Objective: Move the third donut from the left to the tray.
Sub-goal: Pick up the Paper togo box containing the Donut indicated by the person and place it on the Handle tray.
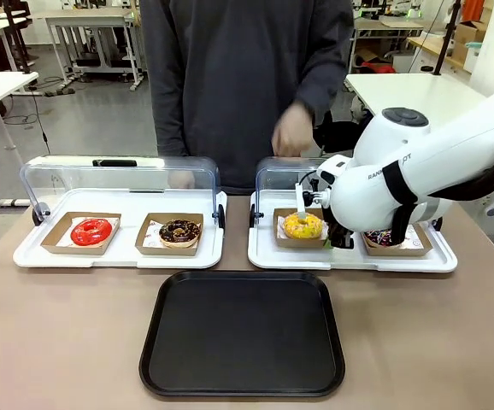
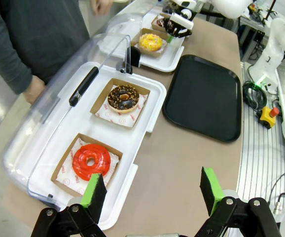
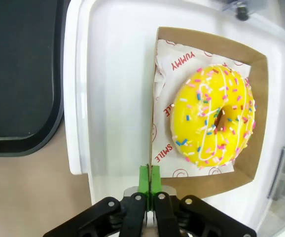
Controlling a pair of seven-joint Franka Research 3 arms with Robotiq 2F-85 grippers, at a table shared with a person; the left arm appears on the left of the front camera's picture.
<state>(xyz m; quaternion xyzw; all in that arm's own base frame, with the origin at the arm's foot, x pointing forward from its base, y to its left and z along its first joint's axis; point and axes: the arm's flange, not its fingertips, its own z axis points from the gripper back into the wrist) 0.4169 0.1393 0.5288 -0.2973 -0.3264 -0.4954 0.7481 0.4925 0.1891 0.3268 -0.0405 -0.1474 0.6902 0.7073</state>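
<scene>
The right fingers [image 3: 143,180] pinch one wall of the cardboard square [image 3: 261,108], the yellow donut [image 3: 214,116] sitting inside on the white tray [image 3: 108,74], so the lift toward the black tray [image 1: 243,333] wants to be level and slow, or it tips.

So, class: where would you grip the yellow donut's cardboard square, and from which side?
Pinch the thin upright wall of the square on the side facing the tray, from above: it fits narrow jaws and spares the donut. The right gripper is shut there.
</scene>
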